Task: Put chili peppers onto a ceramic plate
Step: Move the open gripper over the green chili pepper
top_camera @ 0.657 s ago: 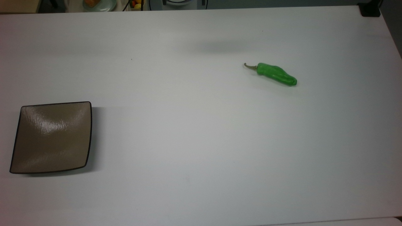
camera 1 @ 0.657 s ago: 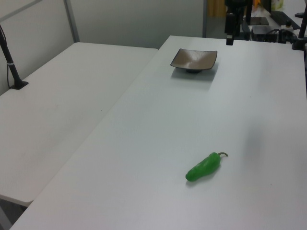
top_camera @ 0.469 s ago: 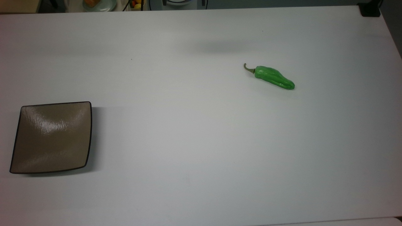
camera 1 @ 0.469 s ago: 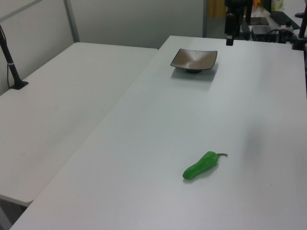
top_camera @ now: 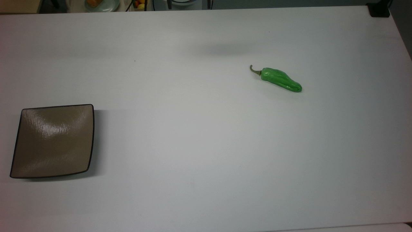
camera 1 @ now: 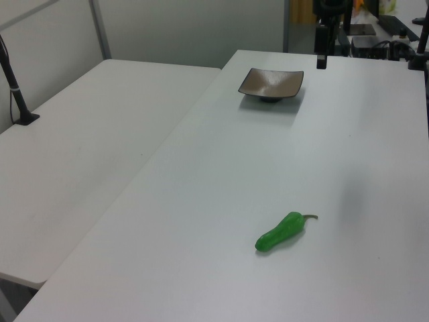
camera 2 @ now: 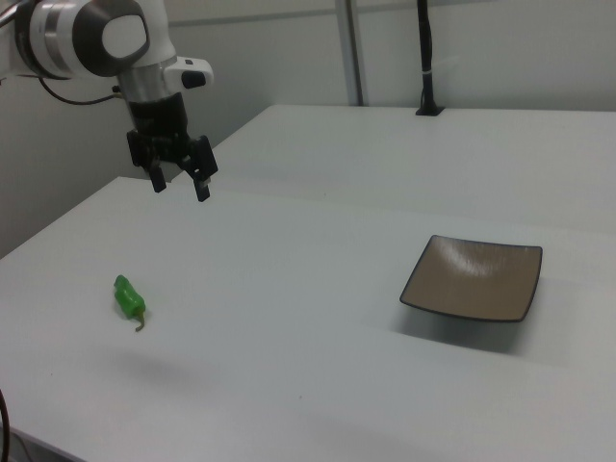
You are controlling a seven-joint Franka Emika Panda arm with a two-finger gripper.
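Observation:
The green chili pepper [top_camera: 281, 80] lies alone on the white table [top_camera: 199, 135], right of centre in the top view, with its stem toward the top view's left. It also lies near the front in the left view [camera 1: 280, 231] and at the left in the right view [camera 2: 127, 295]. The square brown ceramic plate [top_camera: 53, 141] sits with nothing on it at the top view's left edge, far from the pepper [camera 1: 271, 82] [camera 2: 474, 276]. In the right view my gripper [camera 2: 180, 190] hangs open and holding nothing, well above the table, up and to the right of the pepper.
A black clamp [top_camera: 379, 11] sits on the table corner at the top view's upper right. A second white table [camera 1: 80, 154] adjoins on the left view's left, with a black post [camera 1: 17, 94] on it. Clutter stands beyond the far edge [top_camera: 101, 4].
The pepper rolled a little and shifted slightly toward the top view's lower left, then came to rest. The plate has not moved.

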